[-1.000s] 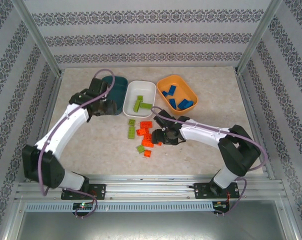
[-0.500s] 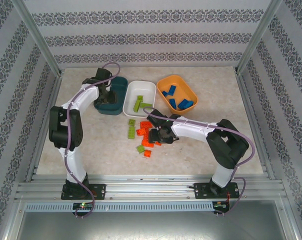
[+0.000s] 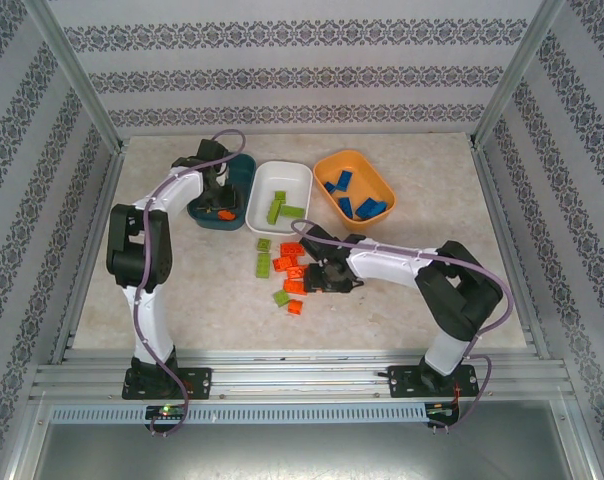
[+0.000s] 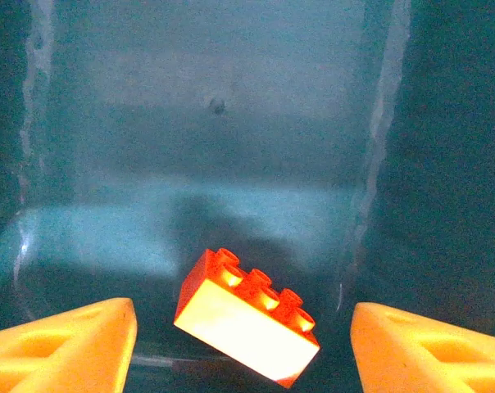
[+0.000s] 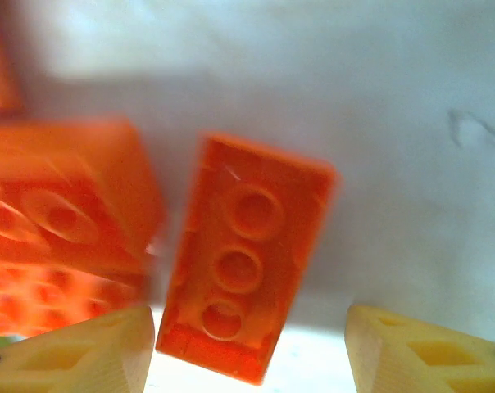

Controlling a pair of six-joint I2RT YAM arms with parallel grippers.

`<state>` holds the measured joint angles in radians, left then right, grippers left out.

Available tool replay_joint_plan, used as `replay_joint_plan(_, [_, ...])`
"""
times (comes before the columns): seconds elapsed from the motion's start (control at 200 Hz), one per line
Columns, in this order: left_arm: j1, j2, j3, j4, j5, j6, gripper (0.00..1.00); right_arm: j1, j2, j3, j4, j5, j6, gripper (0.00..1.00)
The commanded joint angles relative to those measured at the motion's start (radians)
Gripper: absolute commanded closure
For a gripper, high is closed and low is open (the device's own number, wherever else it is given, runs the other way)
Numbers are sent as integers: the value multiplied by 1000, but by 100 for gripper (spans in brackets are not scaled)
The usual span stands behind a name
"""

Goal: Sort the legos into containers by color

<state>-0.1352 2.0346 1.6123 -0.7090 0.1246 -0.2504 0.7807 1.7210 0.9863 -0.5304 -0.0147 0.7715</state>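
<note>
Right of the pile [image 3: 287, 272] | my right gripper [image 5: 247, 323], unclenched, straddles upturned orange brick [image 5: 252, 254] | long axis straight ahead.

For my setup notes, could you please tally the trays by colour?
Teal tray: 1
White tray: 1
Orange tray: 1
Total: 3

We're looking down on a mottled beige tabletop [image 3: 182, 290], evenly lit. White wallpaper [image 3: 302, 70] with dark ornamental bands closes three sides; we see aluminium posts [image 3: 75, 75] at the far corners, silver rails [image 3: 302, 378] nearest us.
</note>
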Motion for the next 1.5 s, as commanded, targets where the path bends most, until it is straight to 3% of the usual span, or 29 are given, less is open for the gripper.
replay_joint_plan(0.0, [6, -103, -16, -8, 35, -12, 28, -12, -58, -52, -66, 41, 2, 37])
replay_joint_plan(0.25, [5, -264, -83, -19, 80, -34, 25, -27, -137, -54, -85, 51, -32, 37])
replay_joint_plan(0.595, [4, -514, -203, -85, 110, -18, 20, -50, 67, 109, -89, 4, -136, 32])
replay_joint_plan(0.784, [5, -666, -313, -78, 142, -38, 19, -61, 96, 115, -87, 8, -159, 41])
replay_joint_plan(0.949, [5, -758, -380, -89, 157, -35, 18, -59, 69, 86, -90, 26, -162, 67])
replay_joint_plan(1.139, [5, -826, -457, -96, 131, -7, 15, -61, -18, 77, -117, 44, -161, 68])
replay_joint_plan(1.264, [11, -869, -519, -70, 105, -2, 13, -64, -81, 160, -151, 26, -185, 68])
replay_joint_plan(1.399, [29, -945, -600, 0, 83, 27, 1, -70, -74, 316, -136, -105, -239, 67])
replay_joint_plan(1.494, [37, -1000, -642, 48, 70, 44, 0, -79, -40, 417, -98, -194, -242, 67])
